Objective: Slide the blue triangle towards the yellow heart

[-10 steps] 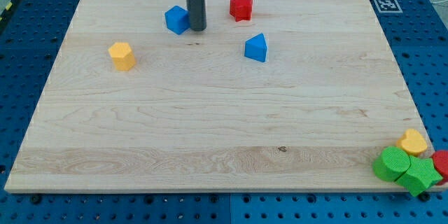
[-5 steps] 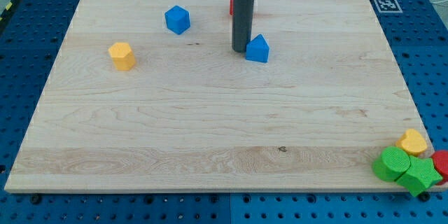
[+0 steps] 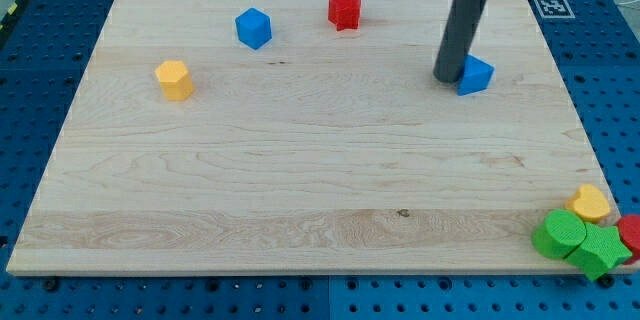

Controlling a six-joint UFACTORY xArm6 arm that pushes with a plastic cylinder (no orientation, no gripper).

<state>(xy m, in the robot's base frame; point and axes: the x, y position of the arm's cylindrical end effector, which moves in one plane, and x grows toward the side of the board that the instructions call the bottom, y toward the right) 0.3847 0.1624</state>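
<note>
The wooden board (image 3: 300, 180) was seen with its lower right corner crowded: yellow heart (image 3: 589, 203), with green blocks (image 3: 578, 241) overlapping it. My tip (image 3: 446, 80) was pressed against the blue triangle (image 3: 476, 75), on its left, toward the view's upper right.

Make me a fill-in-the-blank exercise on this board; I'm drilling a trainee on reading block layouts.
1. My tip touches the blue triangle on the side toward the view's ____.
2. The yellow heart sits near the board's bottom ____ corner in the view.
3. The block nearest the blue cube on the view's right is the red ____.

Missing words: left; right; star
</note>
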